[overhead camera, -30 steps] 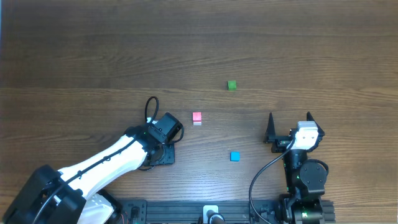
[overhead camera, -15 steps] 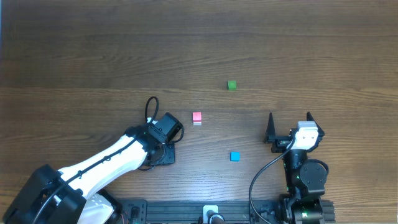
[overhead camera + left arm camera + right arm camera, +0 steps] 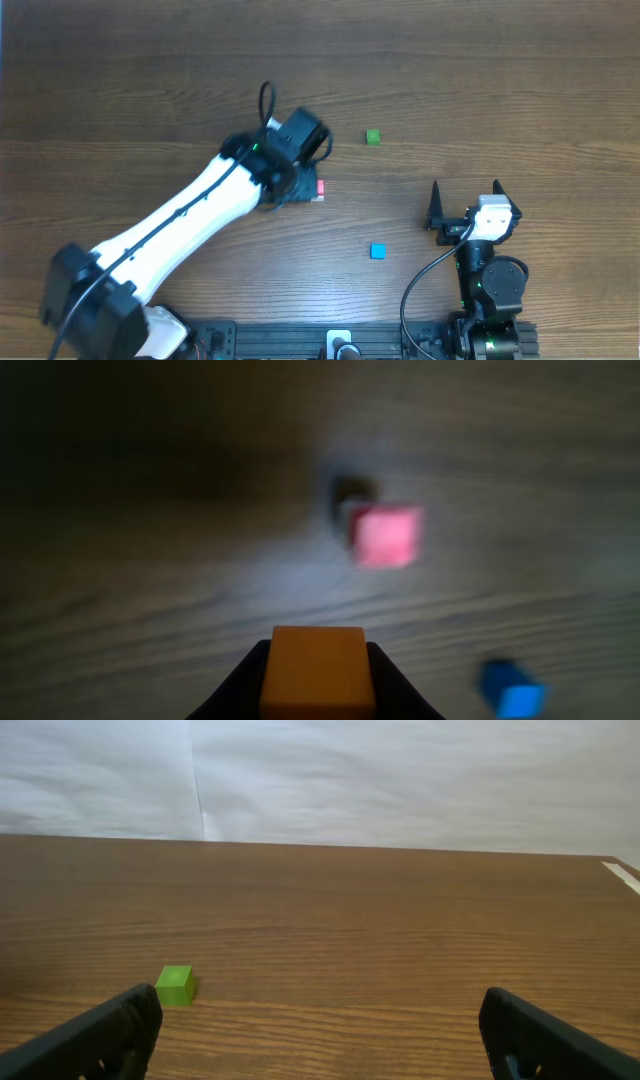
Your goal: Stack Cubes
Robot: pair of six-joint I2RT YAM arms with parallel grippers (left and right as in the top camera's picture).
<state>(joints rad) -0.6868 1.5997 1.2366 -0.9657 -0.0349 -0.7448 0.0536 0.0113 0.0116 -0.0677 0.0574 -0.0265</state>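
Note:
My left gripper [image 3: 317, 698] is shut on an orange cube [image 3: 317, 663] and hangs above the table. Below and just beyond it lies the pink cube [image 3: 386, 535], with the blue cube [image 3: 510, 688] off to one side. In the top view the left gripper [image 3: 291, 188] sits right beside the pink cube [image 3: 320, 187], which it partly covers. The green cube [image 3: 373, 137] lies farther up the table and the blue cube [image 3: 377, 251] nearer the bases. My right gripper [image 3: 465, 207] rests open near its base; the green cube [image 3: 176, 985] lies ahead of it.
The wooden table [image 3: 500, 80] is bare around the cubes. A white wall [image 3: 400, 780] stands behind the table's far edge. The left arm's white link [image 3: 190, 225] crosses the left half of the table.
The left arm has swung up the picture and to the right, from near its base to right beside the pink cube. The right arm has not moved.

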